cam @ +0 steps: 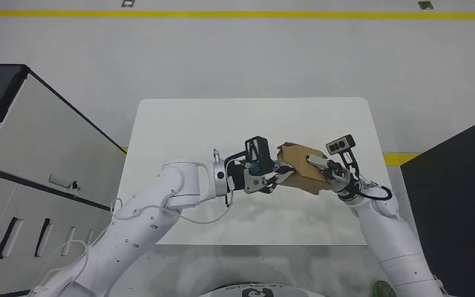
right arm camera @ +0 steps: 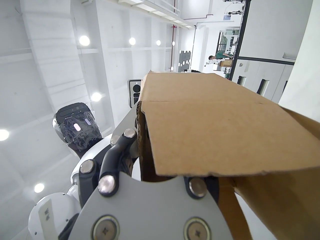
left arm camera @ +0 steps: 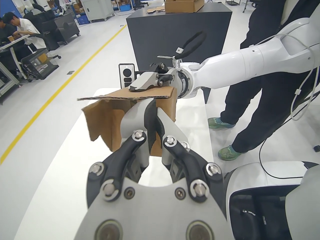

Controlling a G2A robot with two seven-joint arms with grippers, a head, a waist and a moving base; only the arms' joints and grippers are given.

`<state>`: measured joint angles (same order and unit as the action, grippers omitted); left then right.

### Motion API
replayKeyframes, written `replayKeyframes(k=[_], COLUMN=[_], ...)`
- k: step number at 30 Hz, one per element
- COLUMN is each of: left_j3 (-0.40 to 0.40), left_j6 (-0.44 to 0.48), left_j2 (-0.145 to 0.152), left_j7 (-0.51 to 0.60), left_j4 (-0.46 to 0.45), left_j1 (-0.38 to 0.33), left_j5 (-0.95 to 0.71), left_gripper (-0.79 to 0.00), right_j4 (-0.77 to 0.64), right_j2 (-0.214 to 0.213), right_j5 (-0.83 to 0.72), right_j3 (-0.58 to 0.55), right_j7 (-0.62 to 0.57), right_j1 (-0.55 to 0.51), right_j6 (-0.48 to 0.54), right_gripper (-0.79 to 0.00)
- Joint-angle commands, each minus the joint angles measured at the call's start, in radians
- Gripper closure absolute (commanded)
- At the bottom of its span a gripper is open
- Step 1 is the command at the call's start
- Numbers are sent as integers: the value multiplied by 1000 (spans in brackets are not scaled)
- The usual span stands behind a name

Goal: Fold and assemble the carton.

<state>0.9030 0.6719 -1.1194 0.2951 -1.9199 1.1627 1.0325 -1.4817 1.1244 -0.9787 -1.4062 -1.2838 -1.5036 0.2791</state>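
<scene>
Now, with the carton (left arm camera: 107, 118) nipped between the narrow-closed fingers of our left pincer (left arm camera: 153, 104) and its top flap clamped by the right pincer (left arm camera: 143, 91) just above, we should fold slowly along the crease, both grips firm.

bright, even light from round ceiling lamps (right arm camera: 84, 40) that glare; wrist views bow at the edges.

Top view: we look down from well above the carton (cam: 300, 167). Left wrist view: we face level across the carton from close by; right wrist view: we sit against it, facing upward. All three share the carton.
</scene>
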Motion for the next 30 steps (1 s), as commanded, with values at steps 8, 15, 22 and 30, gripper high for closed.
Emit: replayKeyframes(k=[8, 15, 22, 30], left_j3=[25, -4, -21, -20], left_j6=[5, 10, 12, 13], left_j2=[7, 0, -6, -9], left_j7=[2, -4, -8, -9], left_j4=[-14, -10, -3, 6], left_j1=[30, 20, 9, 3], left_j5=[5, 4, 0, -3], left_gripper=[0, 0, 0, 0], right_j4=[2, -8, -13, -13], right_j2=[0, 3, 6, 7], right_j5=[-4, -4, -5, -1], right_j3=[-11, -1, 4, 5], right_j7=[-3, -2, -3, -2], right_j1=[-1, -6, -9, -9], right_j6=[-5, -5, -4, -5], right_gripper=[0, 0, 0, 0])
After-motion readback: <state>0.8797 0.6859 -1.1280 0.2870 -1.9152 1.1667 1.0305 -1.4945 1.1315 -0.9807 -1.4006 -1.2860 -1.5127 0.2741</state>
